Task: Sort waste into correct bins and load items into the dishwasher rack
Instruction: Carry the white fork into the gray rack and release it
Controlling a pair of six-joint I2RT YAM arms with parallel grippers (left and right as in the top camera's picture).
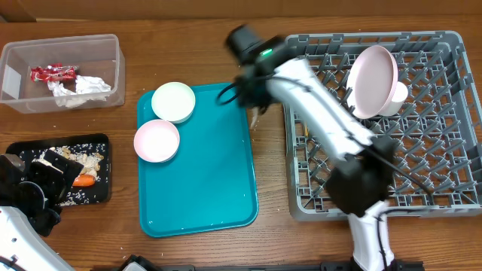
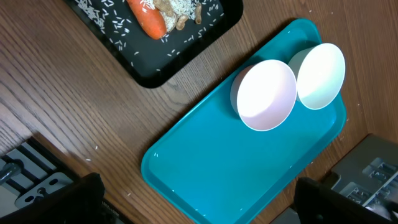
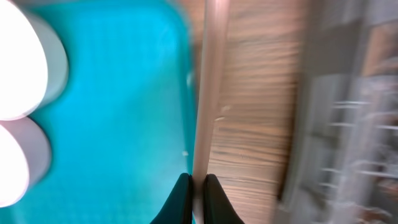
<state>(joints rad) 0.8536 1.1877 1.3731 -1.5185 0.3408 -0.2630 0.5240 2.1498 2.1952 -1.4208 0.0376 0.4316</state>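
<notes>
Right claw pinches chopsticks beside two bowls.

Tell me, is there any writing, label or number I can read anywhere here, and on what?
No text can be read.
Red wrapper in the clear tub: white marks, too small to read.
White sticker on the tub's side: nothing legible.
Nothing else shows any writing.

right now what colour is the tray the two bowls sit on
Teal; the tray shows best in the left wrist view.
</notes>
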